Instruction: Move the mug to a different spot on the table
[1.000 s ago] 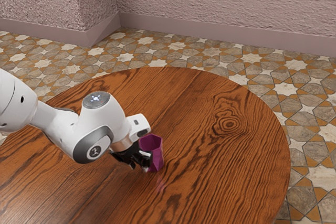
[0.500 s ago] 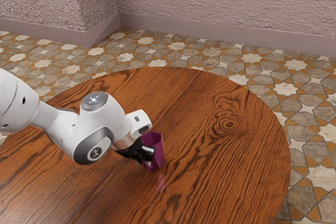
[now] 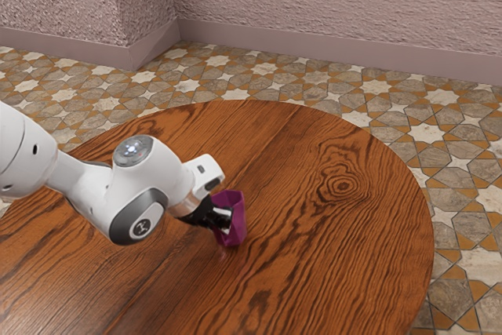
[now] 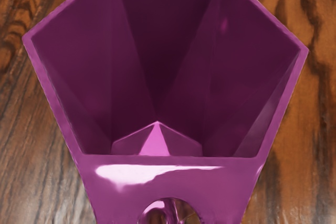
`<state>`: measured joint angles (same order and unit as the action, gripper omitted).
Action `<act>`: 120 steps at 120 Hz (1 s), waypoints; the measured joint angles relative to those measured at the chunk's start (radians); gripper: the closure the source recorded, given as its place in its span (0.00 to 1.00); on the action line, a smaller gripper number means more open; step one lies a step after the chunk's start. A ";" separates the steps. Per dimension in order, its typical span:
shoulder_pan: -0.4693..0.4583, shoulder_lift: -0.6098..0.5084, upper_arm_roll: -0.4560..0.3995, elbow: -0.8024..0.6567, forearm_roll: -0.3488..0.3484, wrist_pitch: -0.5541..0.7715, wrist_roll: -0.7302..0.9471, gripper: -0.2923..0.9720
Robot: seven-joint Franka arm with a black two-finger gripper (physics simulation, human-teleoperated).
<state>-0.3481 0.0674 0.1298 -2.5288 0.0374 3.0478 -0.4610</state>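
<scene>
Mug [image 3: 236, 225], purple and tilted, is left of the wooden table's [image 3: 337, 194] middle; from the exterior view's left the white arm [image 3: 94, 190] reaches in, its black gripper [image 3: 220, 220] clamped on the mug's handle

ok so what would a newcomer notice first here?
The purple faceted mug, tilted in the black gripper, near the middle of the round wooden table. Next, the white Franka arm reaching in from the exterior view's left. In the wrist view, the mug's angular inside sits right under the hand.
</scene>
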 joint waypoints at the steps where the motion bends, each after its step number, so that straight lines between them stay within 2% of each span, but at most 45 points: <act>1: 0.000 0.000 0.000 0.000 0.000 0.002 0.000 0.72; 26: 0.032 -0.007 0.007 0.002 -0.001 0.050 0.007 0.75; 59: 0.142 0.011 0.015 0.020 0.002 0.098 0.059 0.77; 109: 0.152 0.123 0.031 0.117 0.004 0.149 0.241 0.77; 120: 0.151 0.146 0.030 0.124 0.021 0.170 0.268 0.77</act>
<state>-0.1967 0.2137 0.1602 -2.4050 0.0588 3.2177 -0.1927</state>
